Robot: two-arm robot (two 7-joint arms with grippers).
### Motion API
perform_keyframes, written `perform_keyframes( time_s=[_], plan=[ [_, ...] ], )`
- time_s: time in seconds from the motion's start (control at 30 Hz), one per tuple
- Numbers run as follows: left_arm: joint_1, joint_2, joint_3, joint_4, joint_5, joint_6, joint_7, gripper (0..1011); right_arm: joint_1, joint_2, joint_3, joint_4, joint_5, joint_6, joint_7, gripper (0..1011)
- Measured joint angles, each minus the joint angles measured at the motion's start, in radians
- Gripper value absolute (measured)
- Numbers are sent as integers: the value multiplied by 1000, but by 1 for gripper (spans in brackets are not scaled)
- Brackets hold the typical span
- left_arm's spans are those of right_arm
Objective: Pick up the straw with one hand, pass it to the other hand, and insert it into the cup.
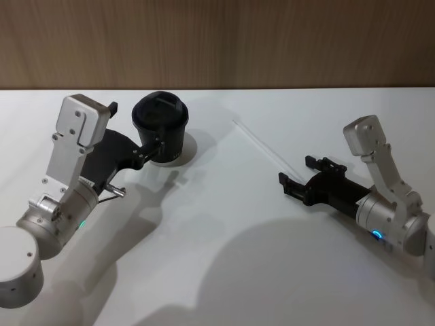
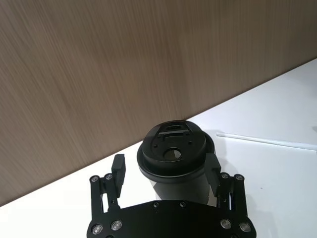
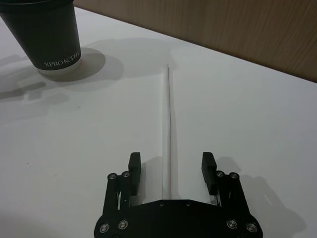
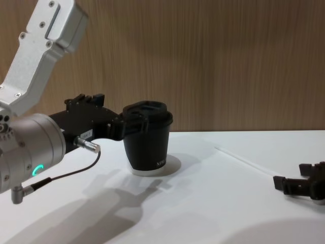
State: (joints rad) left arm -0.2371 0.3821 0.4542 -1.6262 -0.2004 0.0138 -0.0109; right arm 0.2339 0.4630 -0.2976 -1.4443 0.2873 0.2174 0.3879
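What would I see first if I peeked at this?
A black cup stands on the white table, the left gripper open around it. To its right a thin white straw lies flat, one end inside the open right gripper.

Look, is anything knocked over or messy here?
Nothing stands out. The cup stands upright with its lid on, and the straw lies flat on the table, with no spill. The left gripper is open around the cup; the right gripper is open astride the straw.
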Motion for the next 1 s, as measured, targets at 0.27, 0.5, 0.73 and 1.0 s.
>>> perform_keyframes(
  time_s=[0.27, 0.5, 0.73, 1.0],
  plan=[
    [0, 0, 0, 0, 0, 0, 0, 1000, 0, 1, -2, 5, 0, -2, 6, 565],
    [0, 0, 0, 0, 0, 0, 0, 1000, 3, 0, -11, 14, 1, -3, 11, 372],
    [0, 0, 0, 0, 0, 0, 0, 1000, 12, -4, -18, 30, -1, -3, 13, 288],
    [0, 0, 0, 0, 0, 0, 0, 1000, 16, -12, -22, 42, -5, -3, 12, 229]
  ],
)
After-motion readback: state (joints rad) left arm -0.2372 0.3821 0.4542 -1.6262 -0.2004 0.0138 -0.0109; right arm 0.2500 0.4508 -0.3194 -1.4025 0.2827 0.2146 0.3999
